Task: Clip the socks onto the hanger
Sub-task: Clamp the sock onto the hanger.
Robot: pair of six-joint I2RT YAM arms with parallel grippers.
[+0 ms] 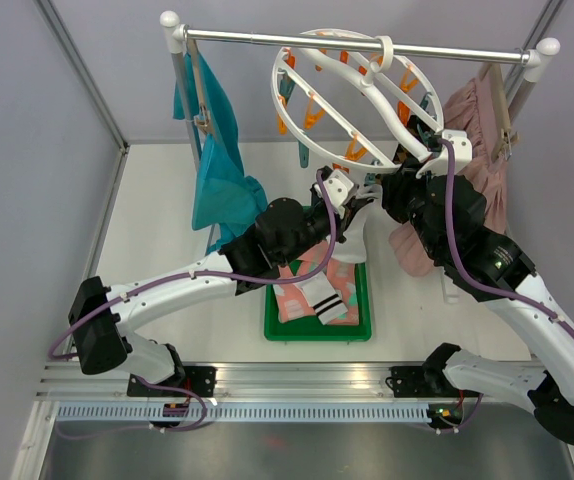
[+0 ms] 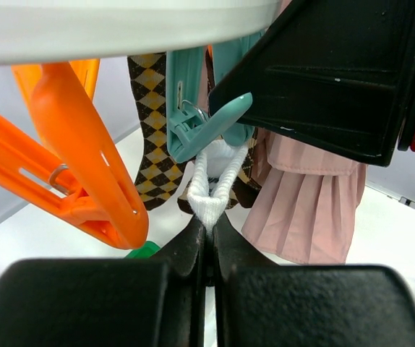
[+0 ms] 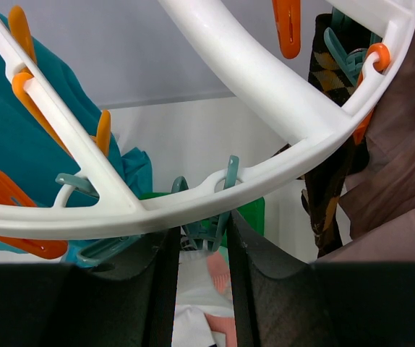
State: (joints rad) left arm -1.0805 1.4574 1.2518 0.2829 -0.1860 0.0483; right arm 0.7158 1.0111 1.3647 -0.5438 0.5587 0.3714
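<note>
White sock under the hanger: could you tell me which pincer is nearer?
Left. The left pincer is shut on the white sock; the right pincer is just above, at the teal clip.

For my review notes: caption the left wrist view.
Left gripper holds a white sock just below a teal clip on the hanger.

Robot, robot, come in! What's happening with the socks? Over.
Left gripper shut on white sock, below teal clip. Right gripper holding that clip. Argyle sock hangs alongside.

The top camera looks down from high behind (widest view). Both wrist cameras look forward and slightly down, very near the hanger (image 3: 265, 79), which all views share.
</note>
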